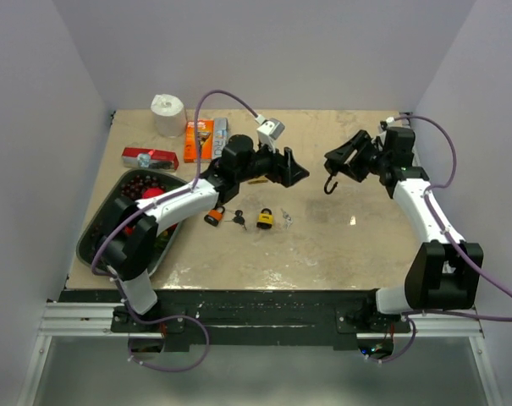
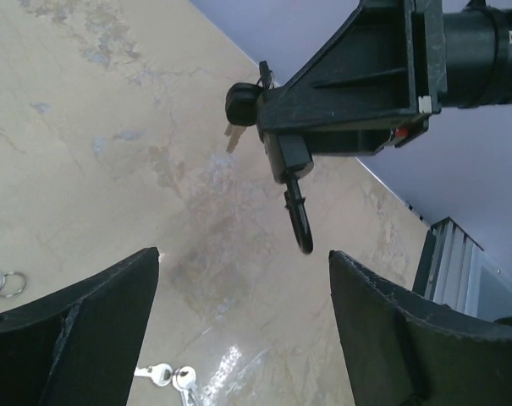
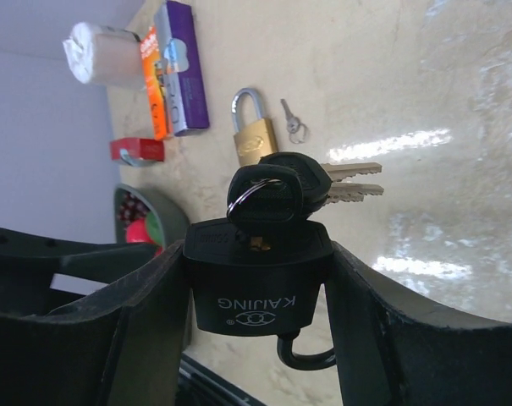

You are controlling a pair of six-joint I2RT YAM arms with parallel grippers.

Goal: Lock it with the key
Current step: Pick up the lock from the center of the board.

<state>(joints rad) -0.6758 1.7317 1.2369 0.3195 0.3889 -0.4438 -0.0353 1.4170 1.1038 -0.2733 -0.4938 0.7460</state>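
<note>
My right gripper (image 1: 342,166) (image 3: 257,254) is shut on a black padlock (image 3: 256,288) marked KAIJING and holds it above the table. A black-headed key (image 3: 264,199) sits in its keyhole, with more keys (image 3: 353,180) on the same ring. The shackle (image 3: 306,357) (image 1: 330,184) hangs below the body like an open hook. My left gripper (image 1: 300,174) (image 2: 243,254) is open and empty, just left of the padlock and facing it. In the left wrist view the padlock's shackle (image 2: 300,222) hangs between and above my fingers (image 2: 78,330).
On the table lie a yellow padlock (image 1: 265,219), an orange padlock (image 1: 213,216), loose keys (image 1: 237,219) (image 2: 167,375) and a brass padlock (image 3: 254,135). A tray of fruit (image 1: 99,222), a red item (image 1: 150,157), an orange box (image 1: 198,139) and a tissue roll (image 1: 167,114) stand at the left.
</note>
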